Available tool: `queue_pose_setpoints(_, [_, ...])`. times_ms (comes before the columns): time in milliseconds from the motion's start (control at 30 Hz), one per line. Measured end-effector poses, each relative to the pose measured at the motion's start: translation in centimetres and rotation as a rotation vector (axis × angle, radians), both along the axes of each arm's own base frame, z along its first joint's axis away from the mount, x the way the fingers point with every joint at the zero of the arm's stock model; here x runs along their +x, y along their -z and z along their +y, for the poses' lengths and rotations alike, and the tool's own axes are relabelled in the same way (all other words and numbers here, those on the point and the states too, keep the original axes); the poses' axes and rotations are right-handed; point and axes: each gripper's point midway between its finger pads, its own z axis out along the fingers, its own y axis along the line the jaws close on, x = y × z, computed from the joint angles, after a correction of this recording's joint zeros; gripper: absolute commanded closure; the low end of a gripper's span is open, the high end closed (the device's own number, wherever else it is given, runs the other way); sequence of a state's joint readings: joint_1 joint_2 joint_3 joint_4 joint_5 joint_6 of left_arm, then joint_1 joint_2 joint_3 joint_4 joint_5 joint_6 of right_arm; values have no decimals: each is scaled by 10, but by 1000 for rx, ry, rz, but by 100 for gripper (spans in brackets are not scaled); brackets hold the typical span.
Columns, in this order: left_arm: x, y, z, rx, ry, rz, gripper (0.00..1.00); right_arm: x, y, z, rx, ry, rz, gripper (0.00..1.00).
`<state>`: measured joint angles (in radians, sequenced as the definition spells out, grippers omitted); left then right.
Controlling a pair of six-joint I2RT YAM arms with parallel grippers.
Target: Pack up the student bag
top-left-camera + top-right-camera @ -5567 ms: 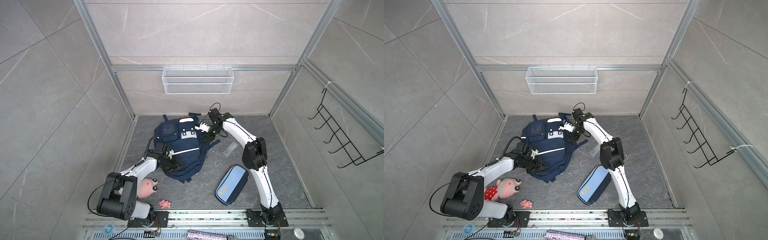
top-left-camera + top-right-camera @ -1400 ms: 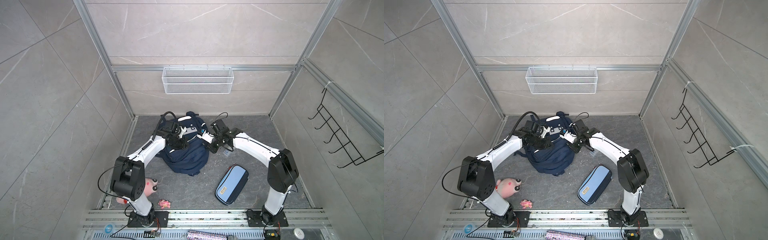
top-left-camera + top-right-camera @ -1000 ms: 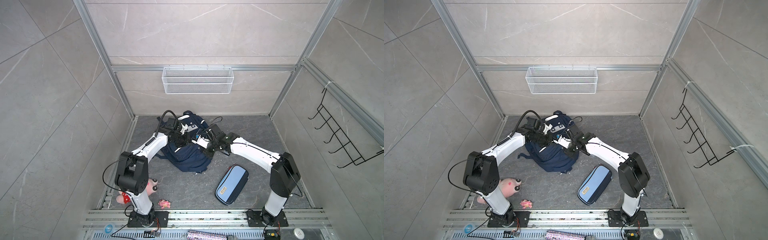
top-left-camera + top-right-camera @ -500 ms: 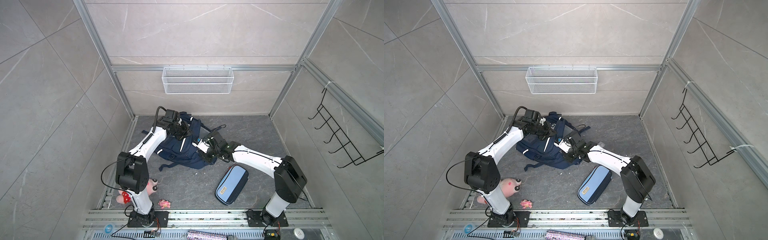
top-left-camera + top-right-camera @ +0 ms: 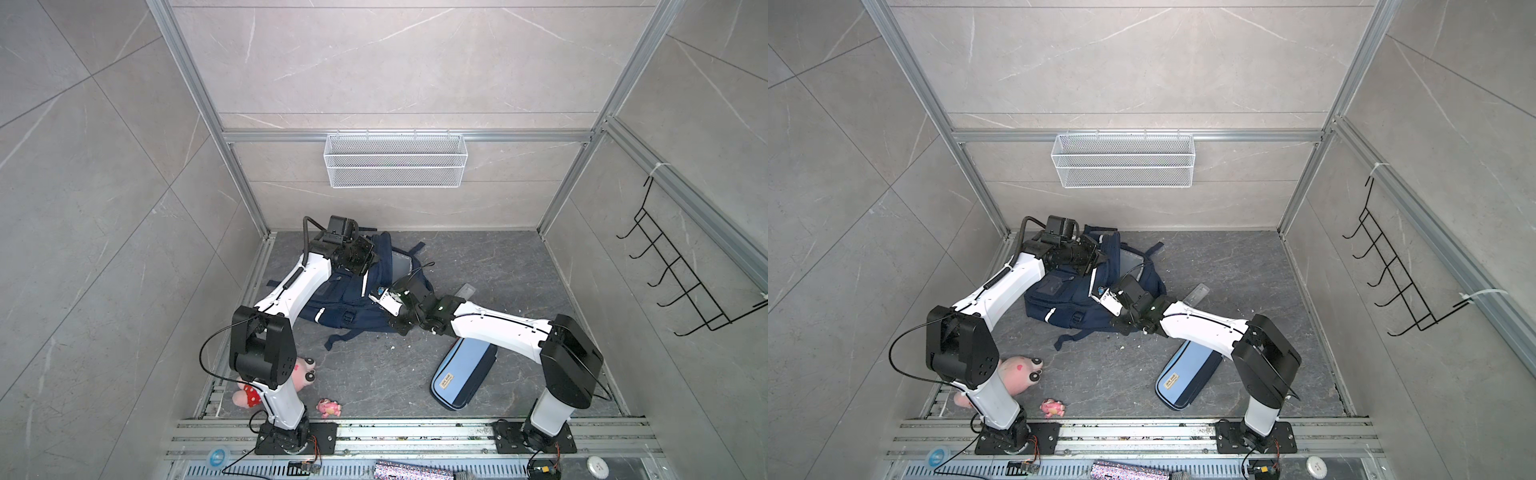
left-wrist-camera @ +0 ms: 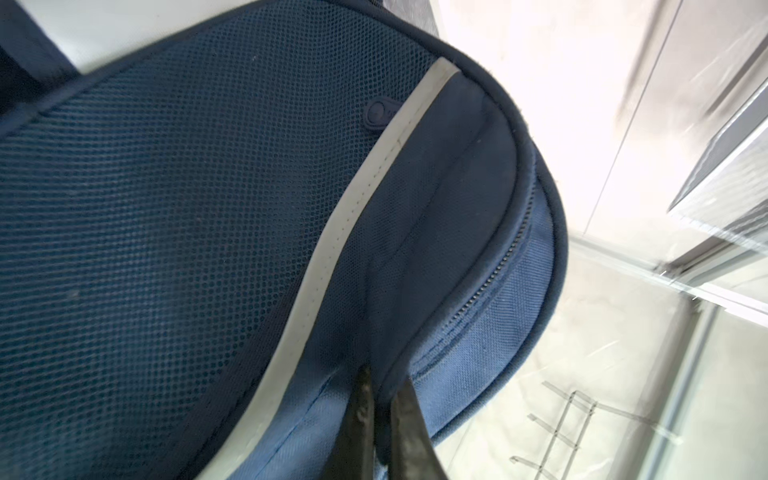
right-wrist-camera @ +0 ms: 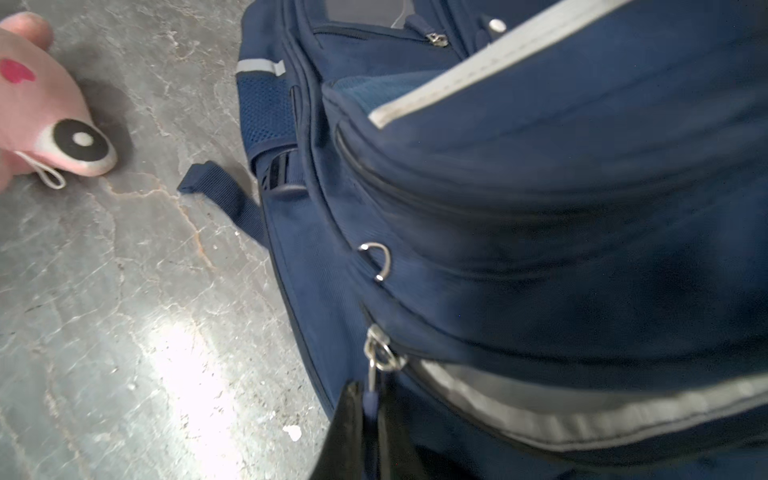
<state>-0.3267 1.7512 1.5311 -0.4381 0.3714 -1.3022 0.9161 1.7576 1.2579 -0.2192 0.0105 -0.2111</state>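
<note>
The navy student bag [image 5: 353, 303] lay toward the back left of the grey bench [image 5: 478, 257], between the two arms. The left claw [image 6: 380, 380] was clamped on a fold of the bag's fabric beside a reflective stripe. The right claw [image 7: 370, 399] pinched the zip pull [image 7: 379, 353], and a light-blue pencil case [image 5: 463, 378] lay well apart.

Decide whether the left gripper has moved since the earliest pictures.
Yes: the left gripper has moved back toward the wire basket, shut on the student bag.
</note>
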Motion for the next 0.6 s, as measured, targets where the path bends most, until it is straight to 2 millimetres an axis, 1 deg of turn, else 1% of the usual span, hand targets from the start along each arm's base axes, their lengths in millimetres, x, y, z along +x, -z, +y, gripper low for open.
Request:
queue_pose_setpoints(167, [10,-6,-2,-38,-68,-15,100,4,8,12,-21,43,-31,100])
queue_pose_setpoints(333, [15,-2,-6,-77,-117,-17,100,5,8,17,-24,55,-49,100])
queue_pose_setpoints(433, [18,-4,-11,-99,-139,-23,100,6,12,32,-15,33,-43,100])
queue_pose_setpoints(600, [19,-7,-17,-113,-158,-35,100,6,23,57,13,-20,0,100])
